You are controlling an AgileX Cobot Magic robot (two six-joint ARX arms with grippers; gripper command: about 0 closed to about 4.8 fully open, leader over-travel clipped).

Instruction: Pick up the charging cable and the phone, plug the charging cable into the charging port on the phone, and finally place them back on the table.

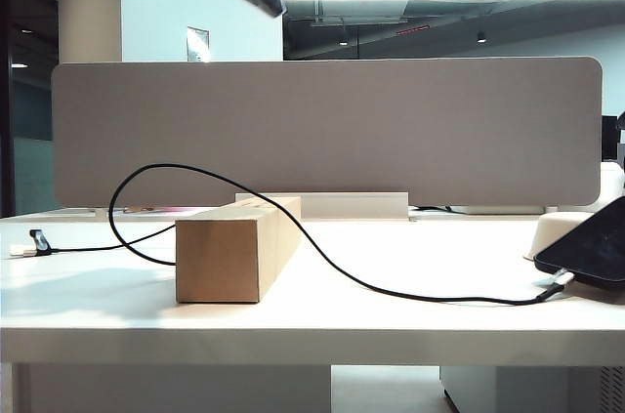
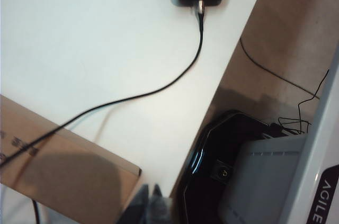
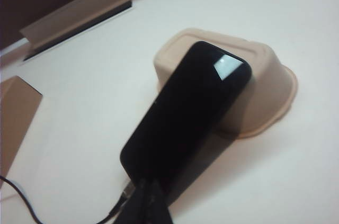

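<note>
Running from its USB end at the left of the table, the charging cable arcs over the cardboard box to the phone, where its plug sits in the bottom edge. The phone leans on the pale stand, keeping that edge reachable. The left gripper hangs above the box and the right gripper above the plug, both with fingers together, empty.
</note>
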